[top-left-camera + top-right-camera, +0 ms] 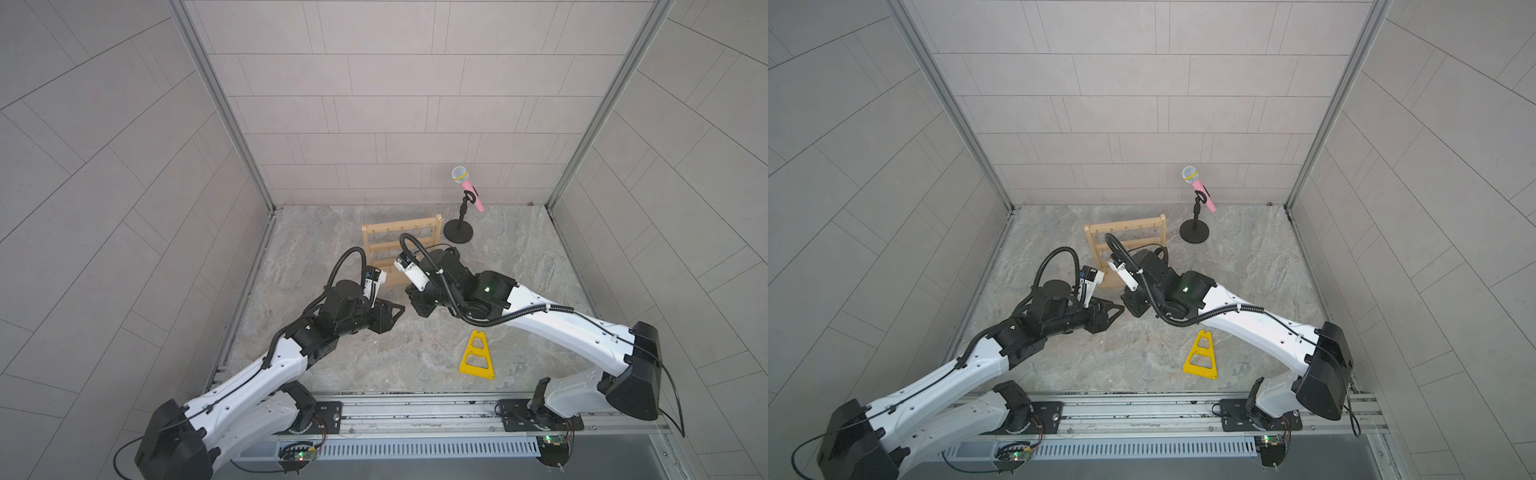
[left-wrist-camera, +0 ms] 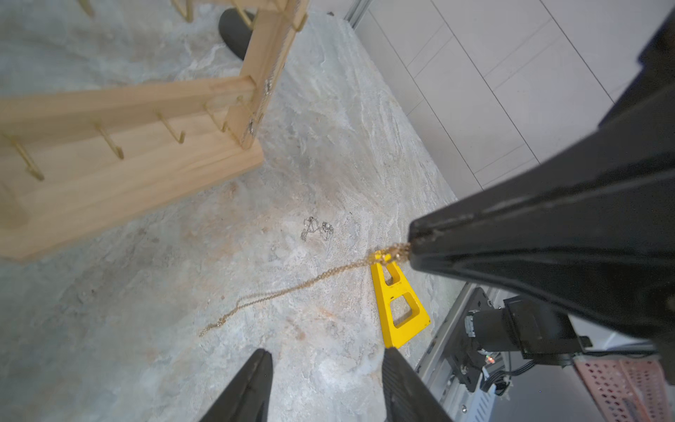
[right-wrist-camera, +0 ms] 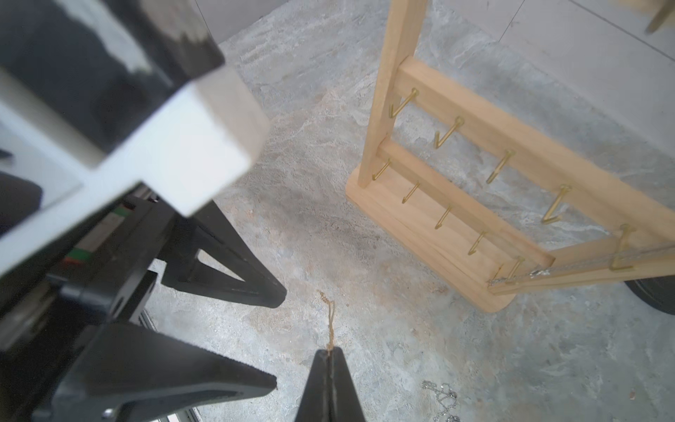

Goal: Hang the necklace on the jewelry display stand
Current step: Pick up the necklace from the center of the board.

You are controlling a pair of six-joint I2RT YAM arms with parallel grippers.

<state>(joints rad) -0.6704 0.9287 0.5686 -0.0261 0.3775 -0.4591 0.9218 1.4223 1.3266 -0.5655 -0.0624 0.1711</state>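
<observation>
Gold and hair-thin, the necklace (image 2: 292,288) dangles from the tightly closed right gripper (image 3: 330,352) near the wooden stand (image 3: 471,124), light, limp and quick to tangle, so I'd have the parted, empty left gripper (image 2: 327,352) pinch its loose end.

The stand (image 1: 399,227) is pale wood with gold hooks (image 3: 443,133). The necklace (image 2: 292,288) is gold; another chain (image 2: 317,228) is silver. At 5 o'clock of the stand lies a yellow frame (image 1: 476,371); at 1 o'clock, a pink microphone (image 1: 471,189) with silver head. The table (image 1: 519,270) is grey-marbled.
</observation>
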